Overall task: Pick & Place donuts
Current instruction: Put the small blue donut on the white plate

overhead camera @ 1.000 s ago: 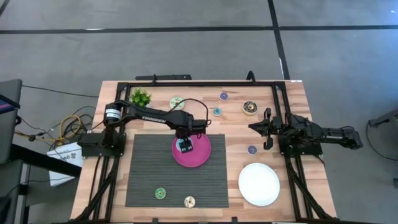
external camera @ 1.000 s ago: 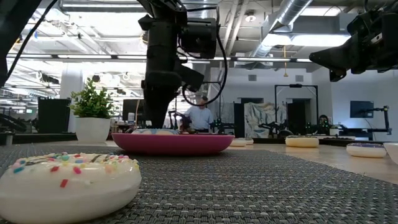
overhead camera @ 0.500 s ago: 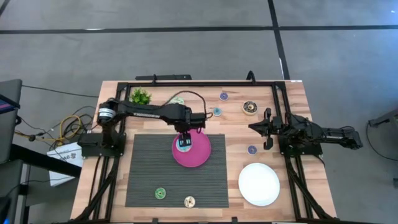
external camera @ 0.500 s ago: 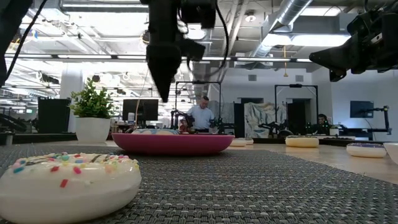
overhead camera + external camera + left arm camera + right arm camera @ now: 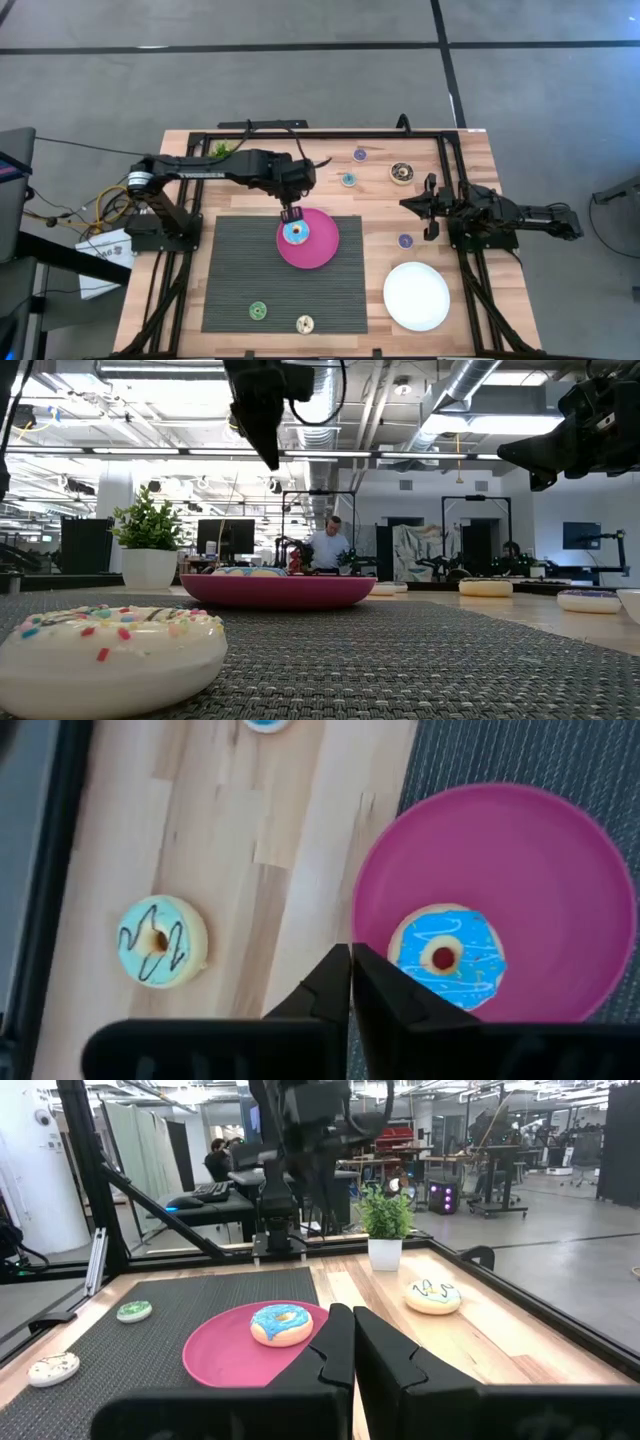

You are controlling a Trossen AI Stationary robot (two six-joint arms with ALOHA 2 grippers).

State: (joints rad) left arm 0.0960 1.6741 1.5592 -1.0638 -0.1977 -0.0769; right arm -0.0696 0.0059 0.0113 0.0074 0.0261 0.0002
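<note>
Taking the pink plate (image 5: 308,241) as the landmark: far to its left and toward the back edge of the table stands the small potted plant (image 5: 222,152). Nearer the front, left of the plate on the grey mat (image 5: 230,280), lies a green donut (image 5: 257,311), and beside it a cream sprinkled donut (image 5: 305,324). On the plate itself sits the blue-iced donut (image 5: 296,233), slightly left of the plate's middle. The left gripper (image 5: 291,211) hangs raised just behind the plate's back rim, its fingers pressed together and holding nothing; its arm partly hides a pale green donut (image 5: 161,939) lying on the wood behind the plate. Right of that, behind the plate, lie a small blue donut (image 5: 348,180), a purple donut (image 5: 360,155) and a chocolate-brown donut (image 5: 401,173). To the plate's right another purple donut (image 5: 405,241) rests on the wood, with the white plate (image 5: 416,296) nearer the front. Farthest right waits the right gripper (image 5: 430,208), fingers closed, empty.
</note>
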